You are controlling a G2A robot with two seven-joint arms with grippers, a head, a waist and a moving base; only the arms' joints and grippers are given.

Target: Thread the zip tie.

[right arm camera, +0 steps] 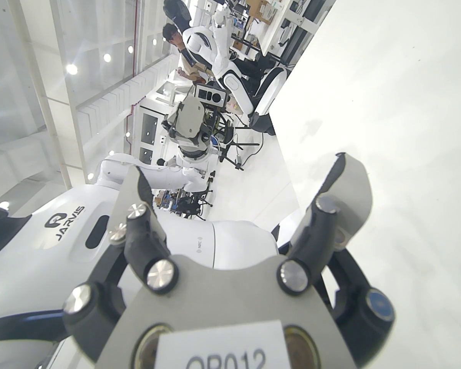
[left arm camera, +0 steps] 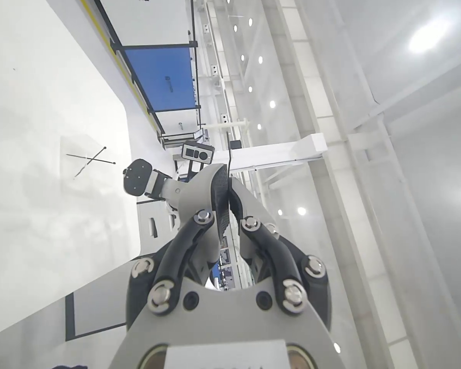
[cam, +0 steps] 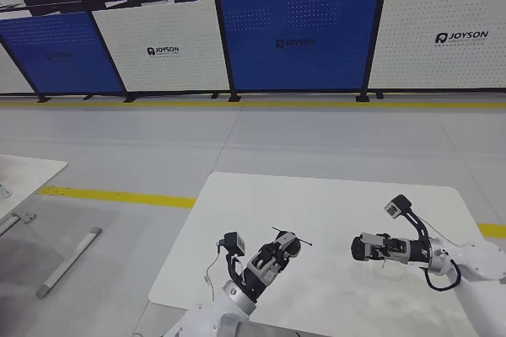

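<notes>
Zip tie (left arm camera: pixel 229 147): a thin black plastic strip. I judge it light, springy and slick, more likely to bend and flick than to break.
Where it is: pinched in the left tool (left arm camera: pixel 227 177) and held up off the desk (cam: pixel 337 202), with a short length poking out past the fingertips.
Left tool: clenched on the zip tie, pads pressed together with only the strip between them.
Right tool (right arm camera: pixel 242 178): spread wide and holding nothing, over the desk, well apart from the left tool.
Where to take hold: close to the free end, so little strip is left to wobble (which end carries the head I cannot tell).
Crossed strips (left arm camera: pixel 90 160): two thin dark pieces lying on the desk, probably spare ties.
</notes>
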